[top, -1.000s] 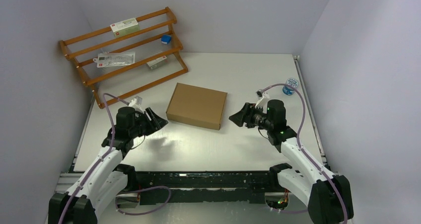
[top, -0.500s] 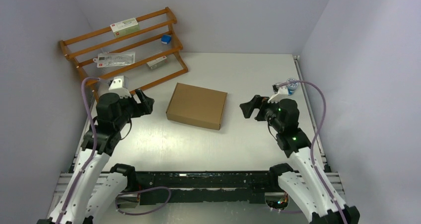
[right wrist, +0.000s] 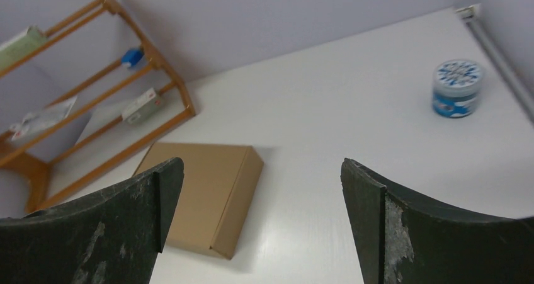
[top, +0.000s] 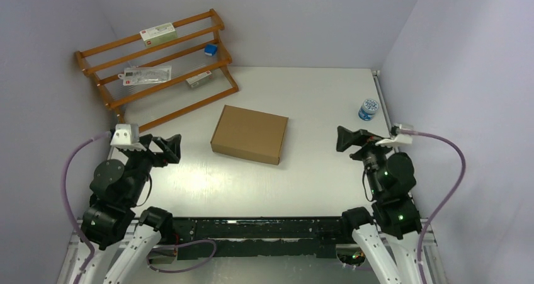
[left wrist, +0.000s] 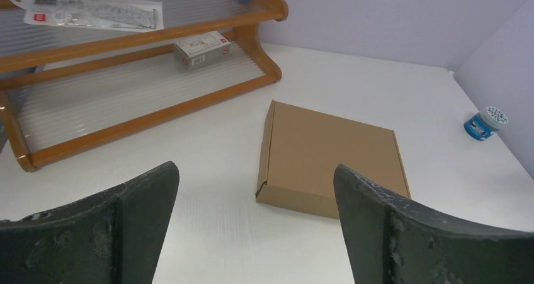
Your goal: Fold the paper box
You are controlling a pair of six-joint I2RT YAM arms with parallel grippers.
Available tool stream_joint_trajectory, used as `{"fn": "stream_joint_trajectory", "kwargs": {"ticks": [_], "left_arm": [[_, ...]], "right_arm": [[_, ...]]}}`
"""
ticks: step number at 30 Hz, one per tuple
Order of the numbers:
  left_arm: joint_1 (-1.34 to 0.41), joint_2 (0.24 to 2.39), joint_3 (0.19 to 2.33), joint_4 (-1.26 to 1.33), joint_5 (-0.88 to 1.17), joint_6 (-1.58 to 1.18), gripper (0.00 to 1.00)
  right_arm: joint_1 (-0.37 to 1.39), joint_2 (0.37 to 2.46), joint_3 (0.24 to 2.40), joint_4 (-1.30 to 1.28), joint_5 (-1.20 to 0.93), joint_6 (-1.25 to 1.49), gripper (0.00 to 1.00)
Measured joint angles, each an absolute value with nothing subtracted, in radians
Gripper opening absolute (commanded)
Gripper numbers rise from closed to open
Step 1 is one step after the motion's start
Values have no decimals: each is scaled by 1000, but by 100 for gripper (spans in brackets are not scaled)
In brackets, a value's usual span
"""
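The paper box (top: 250, 133) is a shallow closed brown cardboard box lying flat in the middle of the white table; it also shows in the left wrist view (left wrist: 330, 158) and the right wrist view (right wrist: 203, 193). My left gripper (top: 165, 147) hangs raised well to the box's left, open and holding nothing (left wrist: 255, 189). My right gripper (top: 352, 139) hangs raised well to the box's right, open and holding nothing (right wrist: 261, 189). Neither gripper touches the box.
A wooden tiered rack (top: 157, 63) with small packets and a blue cube stands at the back left. A small blue round tin (top: 368, 108) sits near the right wall. Grey walls close in the table on three sides.
Both arms have drawn back from the box's sides toward their bases and lifted. Both grippers have opened wider. The box has stayed in place.
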State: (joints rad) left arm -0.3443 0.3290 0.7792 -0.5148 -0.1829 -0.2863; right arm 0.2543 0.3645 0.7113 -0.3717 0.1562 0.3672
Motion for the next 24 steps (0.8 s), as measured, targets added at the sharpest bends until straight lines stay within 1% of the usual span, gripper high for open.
{"fn": "stream_joint_trajectory", "kwargs": {"ticks": [5, 10, 24], "left_arm": [[-344, 219, 704, -500, -195, -273, 97], [-344, 213, 694, -496, -204, -256, 97], [-321, 262, 675, -468, -205, -248, 97]], "right_arm": [[254, 238, 710, -420, 257, 330, 100], [254, 139, 673, -439, 300, 289, 100], [254, 131, 662, -441, 255, 241, 100]]}}
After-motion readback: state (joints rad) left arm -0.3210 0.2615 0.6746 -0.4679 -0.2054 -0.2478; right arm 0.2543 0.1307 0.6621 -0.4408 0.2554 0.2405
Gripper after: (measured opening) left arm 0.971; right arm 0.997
